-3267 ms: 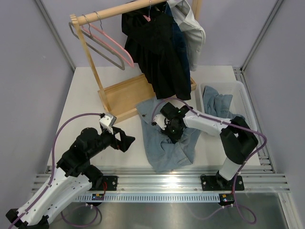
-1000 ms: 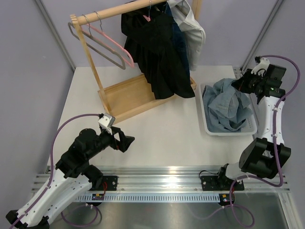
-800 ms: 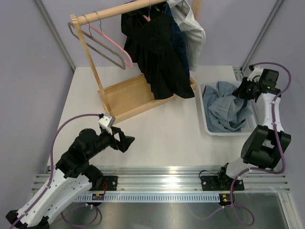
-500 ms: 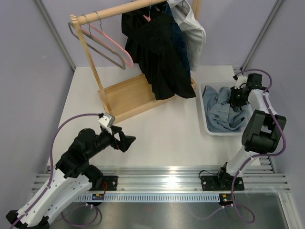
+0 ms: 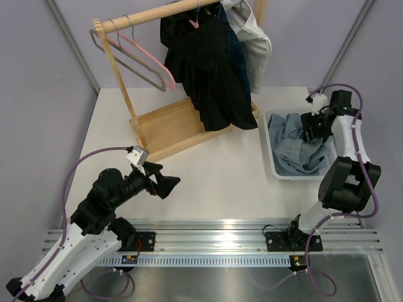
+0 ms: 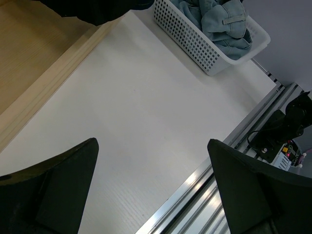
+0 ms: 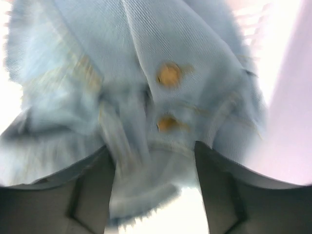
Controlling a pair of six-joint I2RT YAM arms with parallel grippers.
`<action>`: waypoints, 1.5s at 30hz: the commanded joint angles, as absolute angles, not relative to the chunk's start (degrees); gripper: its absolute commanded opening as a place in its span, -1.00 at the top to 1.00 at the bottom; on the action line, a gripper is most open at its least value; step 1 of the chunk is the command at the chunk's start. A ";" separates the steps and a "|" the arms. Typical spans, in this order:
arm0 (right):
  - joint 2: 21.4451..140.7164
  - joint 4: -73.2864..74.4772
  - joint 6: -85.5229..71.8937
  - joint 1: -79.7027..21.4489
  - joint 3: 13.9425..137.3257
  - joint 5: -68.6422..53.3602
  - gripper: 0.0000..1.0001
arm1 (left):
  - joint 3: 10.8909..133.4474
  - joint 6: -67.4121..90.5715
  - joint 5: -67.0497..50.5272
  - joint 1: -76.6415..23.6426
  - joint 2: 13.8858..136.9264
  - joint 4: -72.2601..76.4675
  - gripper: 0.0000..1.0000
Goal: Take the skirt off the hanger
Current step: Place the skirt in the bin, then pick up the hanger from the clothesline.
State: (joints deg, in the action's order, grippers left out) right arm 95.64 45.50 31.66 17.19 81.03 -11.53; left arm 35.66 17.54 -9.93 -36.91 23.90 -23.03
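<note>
At the back left of the table [image 5: 220,179], a rack [image 5: 114,69], its base reaching toward the middle. On its rail, two bare hangers [image 5: 169,78] to the left, hanging clothes [image 5: 211,69] to the right, down over the base's right end. Right of the rack, along the table's right edge, a basket [image 5: 269,151] with the skirt [image 5: 296,145] inside. Over the basket's far right part, the right gripper [image 5: 312,126]; in front of the rack, at front left, the left gripper [image 5: 167,177]
</note>
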 commanded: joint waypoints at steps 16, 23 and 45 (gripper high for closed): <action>85.33 63.40 21.85 0.36 129.00 -44.87 -0.77 | 36.12 23.90 -10.64 -37.18 21.62 -18.90 -0.98; 89.47 44.49 2.83 -13.08 130.60 -42.91 -0.72 | 36.21 25.93 -9.41 -37.18 22.32 -18.72 -0.98; 109.15 25.85 -6.07 -29.88 138.69 -1.16 -0.23 | 33.84 25.66 -7.91 -37.18 24.35 -16.61 -0.98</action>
